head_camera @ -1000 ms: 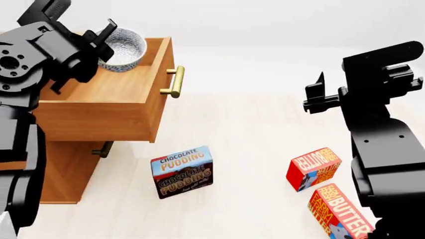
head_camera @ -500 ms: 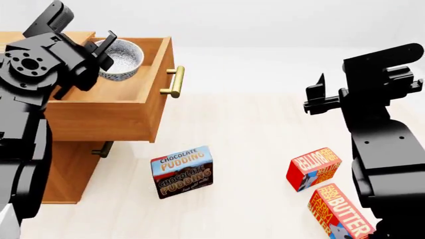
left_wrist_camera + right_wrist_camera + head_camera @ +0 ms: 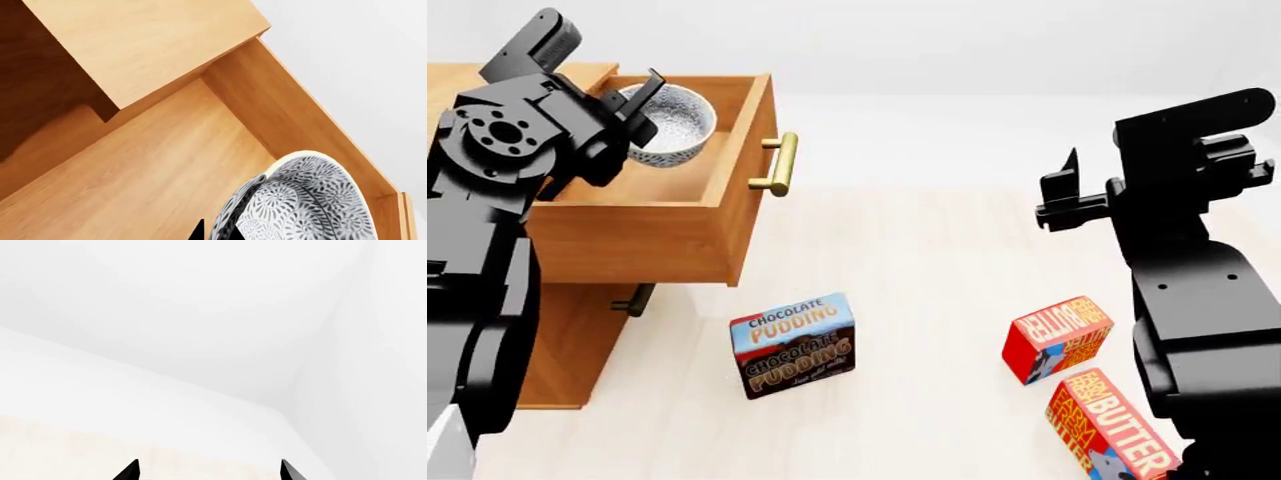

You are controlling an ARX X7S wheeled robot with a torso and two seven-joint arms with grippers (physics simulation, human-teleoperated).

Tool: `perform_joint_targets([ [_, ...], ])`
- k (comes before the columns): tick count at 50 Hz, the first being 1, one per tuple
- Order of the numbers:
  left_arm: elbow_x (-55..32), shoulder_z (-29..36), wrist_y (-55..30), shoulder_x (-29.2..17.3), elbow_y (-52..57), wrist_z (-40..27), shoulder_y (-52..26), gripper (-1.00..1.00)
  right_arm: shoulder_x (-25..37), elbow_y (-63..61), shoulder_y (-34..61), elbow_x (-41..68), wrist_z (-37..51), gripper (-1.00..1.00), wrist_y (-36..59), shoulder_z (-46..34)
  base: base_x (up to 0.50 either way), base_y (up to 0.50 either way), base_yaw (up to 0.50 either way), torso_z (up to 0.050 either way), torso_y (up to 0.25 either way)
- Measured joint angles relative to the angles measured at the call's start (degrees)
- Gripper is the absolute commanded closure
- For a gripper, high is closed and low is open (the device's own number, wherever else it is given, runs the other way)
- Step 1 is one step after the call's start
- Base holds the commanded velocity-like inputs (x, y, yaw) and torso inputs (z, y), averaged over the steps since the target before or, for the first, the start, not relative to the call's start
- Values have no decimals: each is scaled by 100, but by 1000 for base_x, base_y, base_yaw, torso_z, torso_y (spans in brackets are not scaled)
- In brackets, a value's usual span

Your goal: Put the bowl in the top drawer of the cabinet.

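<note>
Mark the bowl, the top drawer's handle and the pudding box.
bowl (image 3: 674,115), head view, patterned inside wall.
top drawer handle (image 3: 781,163), head view, middle of the brass bar.
pudding box (image 3: 794,344), head view, printed front face.

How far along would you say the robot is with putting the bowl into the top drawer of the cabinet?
Done: the top drawer of the cabinet stands pulled open. In hand: the left pincer grips the rim of the bowl, tilted over the drawer's inside near its front wall; the left wrist view shows it over the floor. Whether it touches is unclear. Left: set it down, let go. The right pincer is open, idle.
</note>
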Motion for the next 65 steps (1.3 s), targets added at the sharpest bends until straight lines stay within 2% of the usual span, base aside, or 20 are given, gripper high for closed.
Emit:
perform_joint_targets([
  [35, 15, -162, -35, -87, 421, -158, 100, -100, 48, -36, -2, 39, 9, -100, 24, 8, 0, 0, 0, 0, 0],
  [55, -396, -396, -390, -486, 2843, -645, 674, -100, 55, -61, 3, 60, 35, -100, 40, 26, 0, 0, 0, 0, 0],
  [65, -812, -587, -570, -773, 4529, -529, 1058, -100, -65, -425, 60, 149, 182, -100, 232, 344, 0, 0, 0, 0, 0],
])
